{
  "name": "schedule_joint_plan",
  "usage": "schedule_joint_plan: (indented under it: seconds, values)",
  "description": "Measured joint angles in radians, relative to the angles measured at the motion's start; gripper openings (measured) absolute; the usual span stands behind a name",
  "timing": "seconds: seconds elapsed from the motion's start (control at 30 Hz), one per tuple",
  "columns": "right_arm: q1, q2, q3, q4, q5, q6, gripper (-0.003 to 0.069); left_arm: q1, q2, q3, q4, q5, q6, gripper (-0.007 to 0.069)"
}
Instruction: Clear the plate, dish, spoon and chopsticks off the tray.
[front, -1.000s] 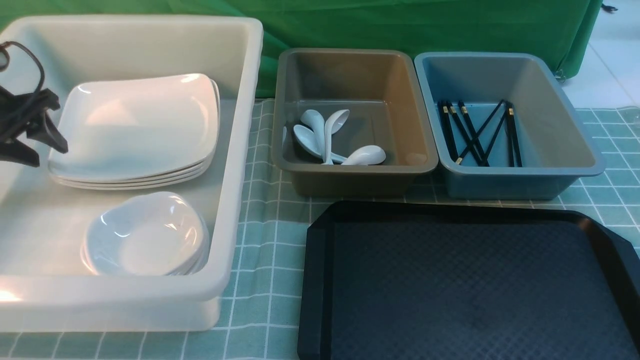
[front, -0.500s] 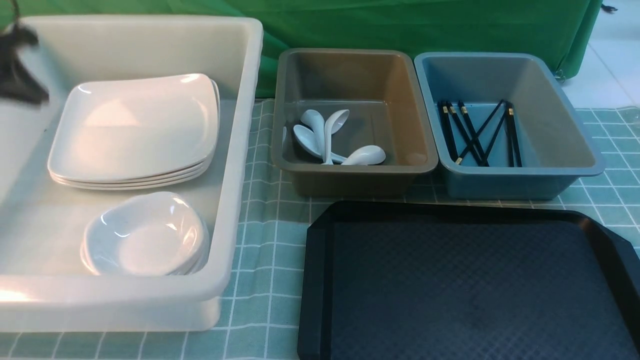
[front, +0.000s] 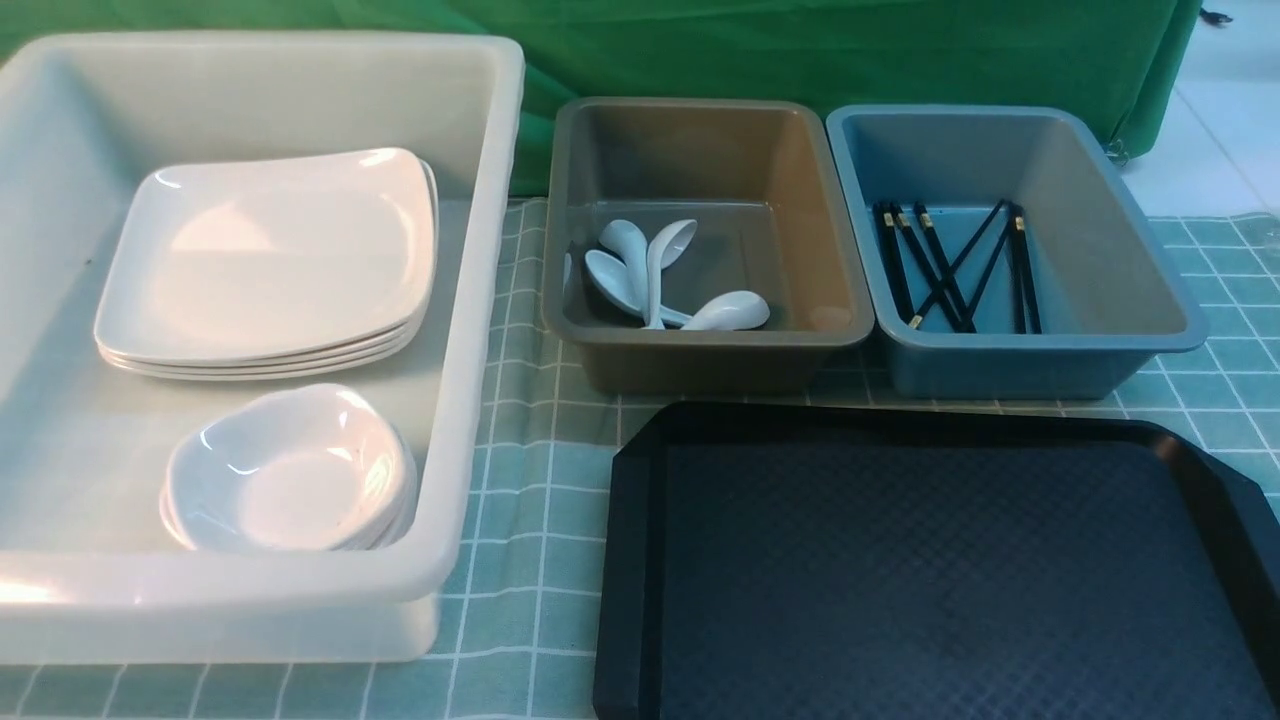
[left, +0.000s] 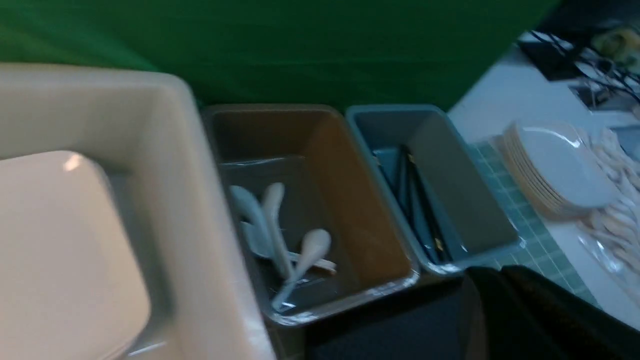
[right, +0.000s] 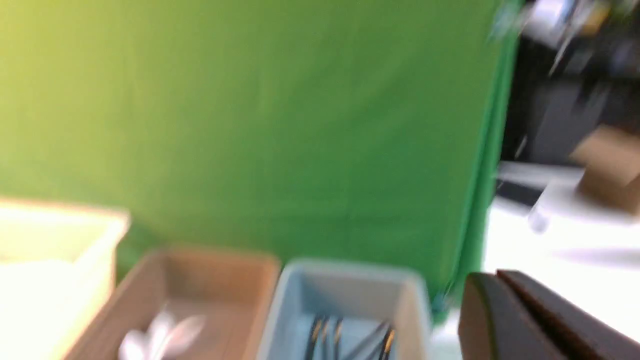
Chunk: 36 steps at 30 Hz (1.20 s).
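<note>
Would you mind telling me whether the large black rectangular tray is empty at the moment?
As far as the front view shows, the large black rectangular tray is empty: only its bare diamond-textured floor appears, though its near edge is cut off.

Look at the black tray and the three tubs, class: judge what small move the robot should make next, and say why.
Probably none beyond parking both arms: the tray looks bare in the front view. Plates and dishes sit stacked in the white tub, spoons lie in the grey-brown tub, and chopsticks in the blue tub. Neither claw shows in front.
</note>
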<state>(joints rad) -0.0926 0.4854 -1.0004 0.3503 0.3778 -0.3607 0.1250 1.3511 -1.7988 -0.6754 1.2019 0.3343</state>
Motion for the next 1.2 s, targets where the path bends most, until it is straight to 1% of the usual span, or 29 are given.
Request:
schedule_joint_plan:
  seconds: [0.03,0.13,0.17,0.2,0.33,0.4,0.43,0.47,0.63,0.77,0.87,0.93,1.2]
  values:
    - [0.000,-0.061,0.077,-0.002,-0.102,-0.001,0.0019,-0.094,-0.059,0.050,0.049,-0.015,0.000,0.0000]
    - [0.000,-0.161,0.206,-0.002,-0.253,0.000,0.0019,-0.241,-0.165,0.145,0.164,-0.065,-0.018,0.0000]
    - [0.000,-0.167,0.216,-0.002,-0.276,0.001,0.0019,-0.262,-0.183,0.153,0.182,-0.069,-0.022,0.0000]
    - [0.000,-0.211,0.297,-0.003,-0.359,0.001,0.0019,-0.332,-0.259,0.232,0.240,-0.107,-0.054,0.0000]
    - [0.000,-0.272,0.399,-0.004,-0.472,0.001,0.0022,-0.425,-0.434,0.416,0.285,-0.179,-0.104,0.0000]
    - [0.000,-0.284,0.421,-0.004,-0.484,0.001,0.0031,-0.441,-0.540,0.545,0.291,-0.235,-0.120,0.0000]
    - [0.000,-0.284,0.426,-0.004,-0.491,0.001,0.0043,-0.443,-0.614,0.641,0.304,-0.282,-0.130,0.0000]
    - [0.000,-0.284,0.426,-0.004,-0.492,0.001,0.0047,-0.443,-0.624,0.655,0.307,-0.289,-0.133,0.0000]
    - [0.000,-0.284,0.427,-0.004,-0.499,0.001,0.0101,-0.443,-0.886,0.990,0.360,-0.459,-0.144,0.0000]
    - [0.000,-0.284,0.427,-0.004,-0.502,0.001,0.0115,-0.443,-1.037,1.147,0.370,-0.579,-0.144,0.0004]
    - [0.000,-0.284,0.427,-0.004,-0.502,0.001,0.0123,-0.443,-1.116,1.225,0.373,-0.664,-0.145,0.0009]
    - [0.000,-0.285,0.427,-0.004,-0.502,0.001,0.0127,-0.443,-1.141,1.246,0.374,-0.684,-0.145,0.0010]
    - [0.000,-0.285,0.427,-0.004,-0.503,0.001,0.0141,-0.443,-1.154,1.282,0.398,-0.685,-0.132,0.0011]
